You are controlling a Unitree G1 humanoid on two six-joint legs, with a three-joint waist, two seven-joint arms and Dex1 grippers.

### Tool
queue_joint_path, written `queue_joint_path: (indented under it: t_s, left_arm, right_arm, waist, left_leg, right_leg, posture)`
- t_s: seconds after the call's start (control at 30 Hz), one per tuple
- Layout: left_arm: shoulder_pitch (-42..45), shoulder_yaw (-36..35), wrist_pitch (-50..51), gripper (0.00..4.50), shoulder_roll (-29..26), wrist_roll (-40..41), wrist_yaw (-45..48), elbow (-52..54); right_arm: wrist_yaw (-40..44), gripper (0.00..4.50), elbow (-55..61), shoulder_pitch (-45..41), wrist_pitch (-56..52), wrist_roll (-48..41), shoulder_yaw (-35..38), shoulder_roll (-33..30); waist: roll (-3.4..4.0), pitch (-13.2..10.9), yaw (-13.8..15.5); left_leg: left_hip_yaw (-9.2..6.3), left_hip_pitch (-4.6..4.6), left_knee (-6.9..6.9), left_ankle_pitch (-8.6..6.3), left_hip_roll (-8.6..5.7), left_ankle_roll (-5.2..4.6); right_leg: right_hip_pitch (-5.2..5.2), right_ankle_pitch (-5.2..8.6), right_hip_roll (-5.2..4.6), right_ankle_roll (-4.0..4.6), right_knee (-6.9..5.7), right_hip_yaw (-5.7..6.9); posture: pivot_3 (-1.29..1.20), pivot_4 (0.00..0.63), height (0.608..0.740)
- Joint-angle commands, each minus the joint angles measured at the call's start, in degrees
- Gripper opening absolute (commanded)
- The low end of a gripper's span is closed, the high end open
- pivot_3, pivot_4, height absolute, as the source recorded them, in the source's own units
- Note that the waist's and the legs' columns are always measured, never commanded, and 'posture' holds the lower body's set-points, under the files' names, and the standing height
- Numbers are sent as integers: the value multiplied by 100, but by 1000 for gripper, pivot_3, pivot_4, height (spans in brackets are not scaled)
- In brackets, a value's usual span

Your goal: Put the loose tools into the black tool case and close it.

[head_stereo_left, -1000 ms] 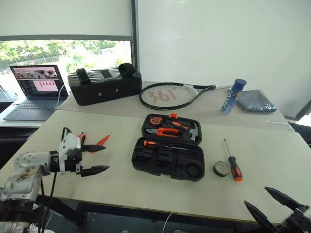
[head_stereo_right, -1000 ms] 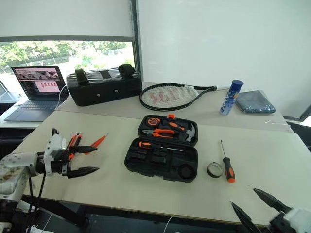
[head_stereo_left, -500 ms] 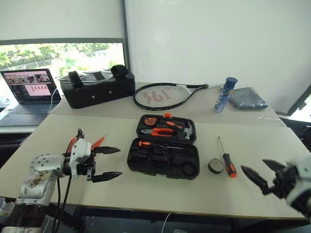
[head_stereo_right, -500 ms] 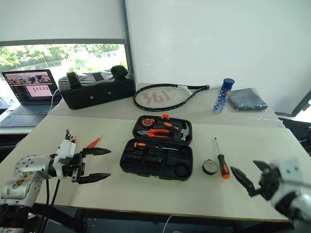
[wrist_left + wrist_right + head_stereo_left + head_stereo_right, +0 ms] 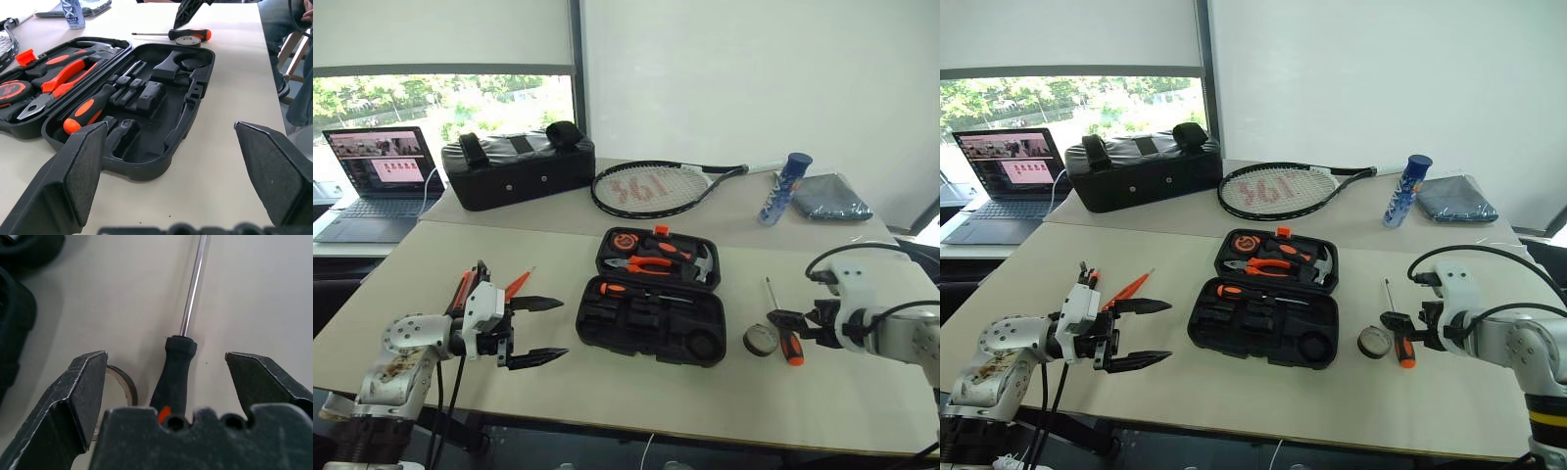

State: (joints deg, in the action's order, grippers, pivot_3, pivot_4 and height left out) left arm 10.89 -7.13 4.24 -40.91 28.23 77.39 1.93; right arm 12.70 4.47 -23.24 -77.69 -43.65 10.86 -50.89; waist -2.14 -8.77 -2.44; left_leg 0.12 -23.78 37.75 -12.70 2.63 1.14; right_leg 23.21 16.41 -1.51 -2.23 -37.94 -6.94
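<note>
Worktop (image 5: 607, 392): pale beige, carries all task items.
Tool case (image 5: 651, 308): open flat at worktop centre, lid half toward the far edge. Lid holds pliers (image 5: 641, 264), hammer (image 5: 700, 264), tape measure (image 5: 624, 242). Near half holds one orange-handled screwdriver (image 5: 631, 290) in a slot (other slots bare).
Screwdriver, black/orange (image 5: 781, 328): loose on worktop, right of case, shaft pointing to the far edge.
Tape roll (image 5: 760, 340): flat on worktop, just beside screwdriver handle, between it and case.
Loose tools, left group (image 5: 514, 285): orange items behind left claw, partly hidden; exact count not readable.
Left claw (image 5: 538, 331): fingers wide apart, holding nothing, aimed at case from its left, off the worktop surface.
Right claw (image 5: 168, 382): fingers wide apart, holding nothing, straddling the black/orange screwdriver's handle from above (contact not discernible); tape roll just beside one finger (image 5: 80, 391).
Far worktop: black padded bag (image 5: 519, 171), racket (image 5: 656, 186), blue can (image 5: 783, 188), laptop (image 5: 382, 181).
</note>
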Motion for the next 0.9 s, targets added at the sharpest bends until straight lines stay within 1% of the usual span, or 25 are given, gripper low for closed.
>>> queue_joint_path:
  t_s: [0.03, 0.13, 0.3, 0.33, 0.4, 0.47, 0.5, 0.57, 0.6, 0.63, 0.67, 0.77, 0.9]
  left_arm:
    - [-60, -142, 80, 4500, -47, 159, -132, 315]
    - [-120, -189, 99, 4500, -64, 184, -205, 388]
    - [-247, -177, 85, 4500, -56, 198, -286, 507]
    - [-262, -170, 79, 4500, -54, 197, -295, 521]
    - [-286, -163, 70, 4500, -51, 197, -314, 538]
    - [-304, -182, 60, 4500, -50, 199, -335, 543]
    - [-312, -197, 62, 4500, -50, 205, -346, 543]
    - [-339, -236, 88, 4500, -24, 237, -400, 538]
    - [-353, -257, 127, 4500, -1, 275, -441, 541]
    - [-366, -273, 167, 4500, 27, 313, -486, 538]
    - [-375, -282, 195, 4500, 50, 341, -528, 532]
    - [-412, -307, 216, 4500, 127, 349, -638, 435]
    - [-451, -270, 173, 4500, 189, 297, -715, 355]
  right_arm:
    - [224, 3764, -329, -197, -134, 364, -250, -162]
    - [389, 2763, -583, -311, 41, 696, -510, -238]
    - [637, 1006, -884, -455, 159, 1038, -587, -186]
    - [688, 856, -880, -446, 162, 1080, -567, -197]
    - [974, 855, -741, -337, 377, 1107, -453, -347]
    - [1444, 855, -496, -171, 975, 1171, -300, -608]
    - [1860, 854, -302, -37, 1532, 1272, -304, -824]
    - [3028, 854, 21, 204, 3063, 1520, -314, -1256]
    - [3525, 854, 130, 202, 3662, 1568, -315, -1372]
    - [3923, 854, 220, 64, 4023, 1539, -365, -1417]
    - [4141, 854, 269, -99, 4190, 1524, -445, -1412]
    - [4662, 854, 542, -941, 3970, 1399, -1067, -1122]
    - [4935, 854, 611, -2073, 3325, 1944, -2446, -480]
  waist:
    - [0, 0, 2]
    - [0, 0, -5]
    - [0, 0, -9]
    - [0, 0, -9]
    - [0, 0, -9]
    - [4, -2, 7]
    - [11, -7, 10]
    - [40, -25, 8]
    - [52, -32, -2]
    - [60, -36, -35]
    - [62, -38, -73]
    - [65, -45, -190]
    - [65, -48, -213]
  left_leg:
    - [0, 0, 0, 0, 0, 0]
    - [-1, 2, 2, 0, 0, 0]
    - [1, 5, 2, 0, 1, 0]
    - [0, 5, 3, 0, 1, 0]
    - [0, 5, 3, 0, 1, 0]
    - [1, 4, 3, 0, 0, 0]
    - [0, 2, 3, 0, -1, 0]
    - [2, 0, 3, 0, -3, 0]
    - [2, -1, 3, 0, -3, 0]
    - [4, 0, 3, 0, -4, 0]
    - [6, 7, 3, 0, 1, 0]
    - [5, 24, 2, 0, 19, 0]
    - [4, 42, 2, 2, 23, 3]
  right_leg:
    - [0, 0, 0, 0, -1, 0]
    - [-1, 0, 1, 0, -2, 2]
    - [-3, -1, 2, 0, -4, 0]
    - [-3, -1, 2, 0, -3, 1]
    - [-3, -1, 3, 0, -4, 1]
    - [-3, -1, 2, 0, -4, 1]
    - [-2, 0, 0, -1, -2, 1]
    - [0, 0, -2, -3, -2, 0]
    - [2, 0, -3, -5, 0, 0]
    - [2, 0, -3, -6, -1, 0]
    - [1, 0, 1, -6, -5, -2]
    - [-4, -2, 22, -3, -9, -4]
    - [-13, -3, 29, 0, -14, -9]
  posture:
    - [0, 150, 740]
    - [0, 150, 740]
    - [0, 150, 740]
    - [0, 150, 740]
    - [0, 150, 740]
    - [0, 150, 740]
    - [0, 150, 740]
    - [0, 150, 740]
    - [0, 150, 740]
    - [0, 150, 740]
    - [0, 150, 740]
    - [0, 150, 740]
    - [0, 150, 740]
